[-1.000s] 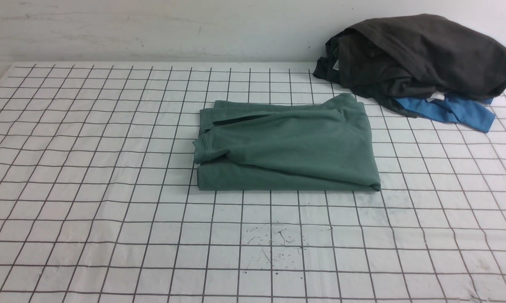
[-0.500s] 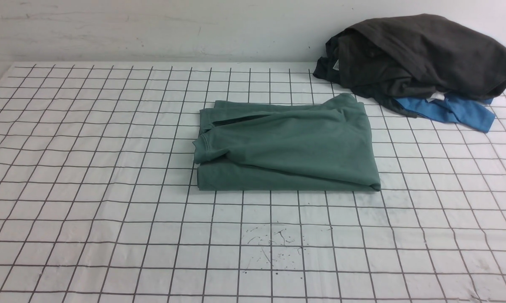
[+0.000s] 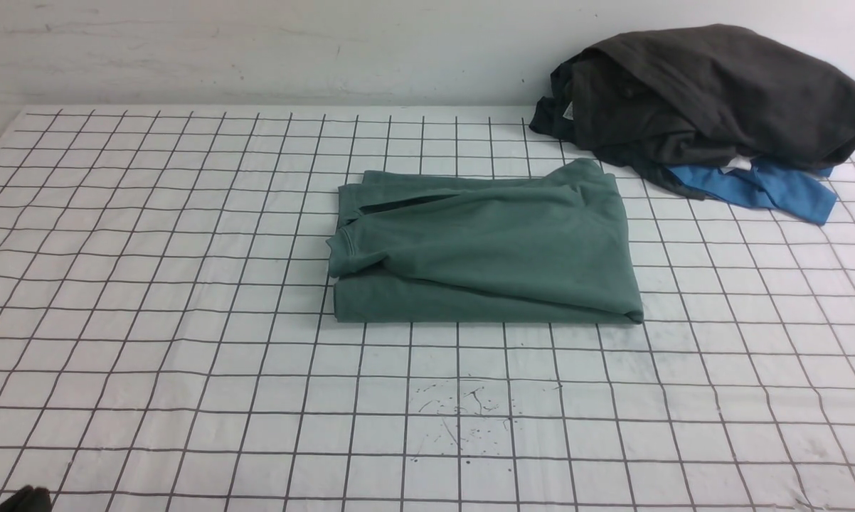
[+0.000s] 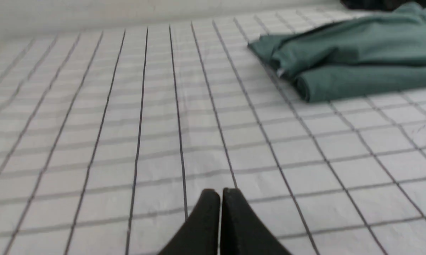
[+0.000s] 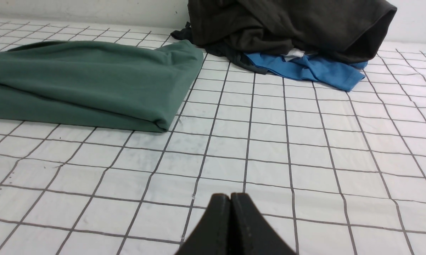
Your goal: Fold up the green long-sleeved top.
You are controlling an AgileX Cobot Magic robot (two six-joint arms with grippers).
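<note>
The green long-sleeved top (image 3: 484,249) lies folded into a rough rectangle at the middle of the gridded table, a ribbed cuff showing at its left edge. It also shows in the left wrist view (image 4: 351,67) and the right wrist view (image 5: 85,81). My left gripper (image 4: 220,193) is shut and empty, low over the bare cloth well short of the top; a dark bit of it shows at the front view's bottom left corner (image 3: 25,500). My right gripper (image 5: 230,196) is shut and empty over the bare cloth, out of the front view.
A heap of dark charcoal-grey garment (image 3: 705,92) with a bright blue garment (image 3: 762,186) under it sits at the back right by the wall. The white gridded cloth (image 3: 150,320) covers the table. Dark ink specks (image 3: 463,412) mark the cloth in front of the top.
A dark part of my left gripper has come into the front view's bottom left corner. The green top and the heap have not moved.
</note>
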